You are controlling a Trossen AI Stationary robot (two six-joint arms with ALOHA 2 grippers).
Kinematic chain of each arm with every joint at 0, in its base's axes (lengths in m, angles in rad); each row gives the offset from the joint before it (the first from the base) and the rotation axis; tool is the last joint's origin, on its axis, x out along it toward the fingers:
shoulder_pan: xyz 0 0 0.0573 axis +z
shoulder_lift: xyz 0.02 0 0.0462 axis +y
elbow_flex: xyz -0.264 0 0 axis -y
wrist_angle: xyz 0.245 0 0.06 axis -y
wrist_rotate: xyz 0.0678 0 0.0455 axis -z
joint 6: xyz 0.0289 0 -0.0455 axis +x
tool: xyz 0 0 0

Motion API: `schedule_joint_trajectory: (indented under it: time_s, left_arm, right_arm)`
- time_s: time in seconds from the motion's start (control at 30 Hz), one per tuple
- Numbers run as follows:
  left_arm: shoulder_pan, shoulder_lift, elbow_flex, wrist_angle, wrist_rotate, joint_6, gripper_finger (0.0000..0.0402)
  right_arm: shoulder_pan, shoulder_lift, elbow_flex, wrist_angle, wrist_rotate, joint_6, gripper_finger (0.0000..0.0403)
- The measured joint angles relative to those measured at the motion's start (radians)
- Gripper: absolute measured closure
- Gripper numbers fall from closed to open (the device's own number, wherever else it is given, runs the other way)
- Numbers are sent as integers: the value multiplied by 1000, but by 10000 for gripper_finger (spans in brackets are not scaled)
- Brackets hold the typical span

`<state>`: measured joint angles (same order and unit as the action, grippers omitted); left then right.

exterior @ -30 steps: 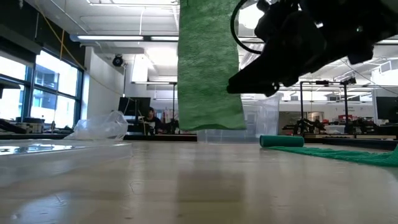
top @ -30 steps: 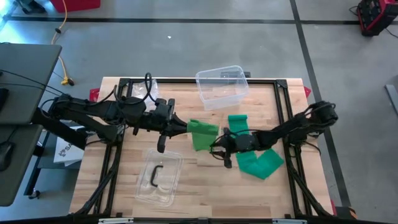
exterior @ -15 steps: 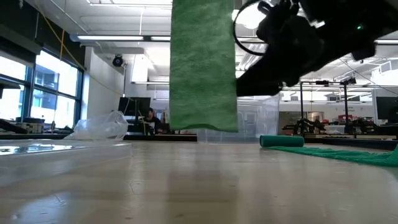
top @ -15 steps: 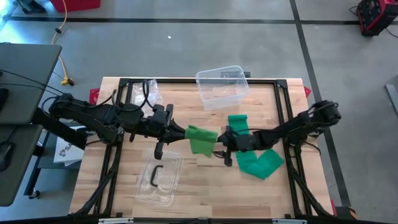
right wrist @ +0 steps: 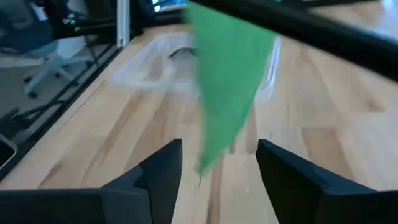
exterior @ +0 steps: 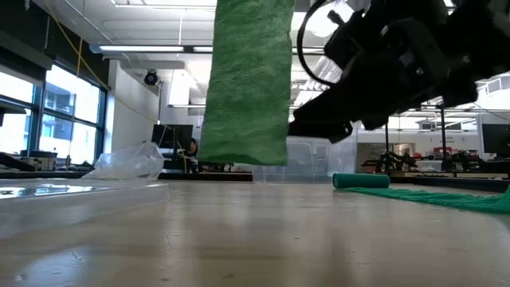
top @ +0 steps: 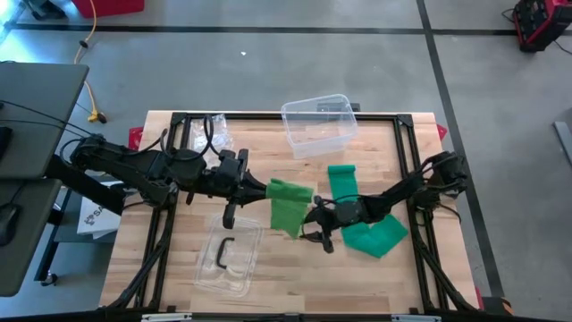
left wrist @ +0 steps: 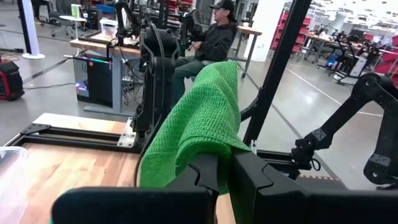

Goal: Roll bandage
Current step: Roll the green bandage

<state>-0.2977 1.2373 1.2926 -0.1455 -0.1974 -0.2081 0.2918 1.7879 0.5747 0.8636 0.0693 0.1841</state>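
Wooden tabletop (top: 268, 268), clear bin (top: 317, 125) at its far edge, clear lid (top: 228, 255) near the front. Left gripper (top: 259, 190), fingers clamped on green bandage (top: 288, 206), dangles it above mid-tabletop. Right gripper (top: 315, 219), fingers apart, just beside the hanging end, probably not touching.

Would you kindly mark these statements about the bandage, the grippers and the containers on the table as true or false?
1. The left gripper is shut on the green bandage. True.
2. The bandage's hanging end rests flat on the table. False: in the low view it hangs clear above the wood.
3. The right gripper is open, with the bandage ahead of it. True.
4. The clear bin sits at the table's near edge. False: it is at the far edge; the clear lid lies nearer.
5. A rolled part of the bandage lies on the table. True.
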Motion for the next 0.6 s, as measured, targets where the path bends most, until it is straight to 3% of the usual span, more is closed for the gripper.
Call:
schedule_joint_trajectory:
  time_s: [0.27, 0.4, 0.6]
  left_arm:
    - [0, 0, 0, 0, -1, 1, 391]
    - [0, 0, 0, -7, -30, 10, 391]
    - [10, 0, 0, -39, -83, 60, 391]
  right_arm:
    - [12, -4, 36, -17, 310, -40, 206]
    - [-34, 14, 71, -29, 246, -72, 238]
    - [-49, 53, 115, -31, 111, -117, 387]
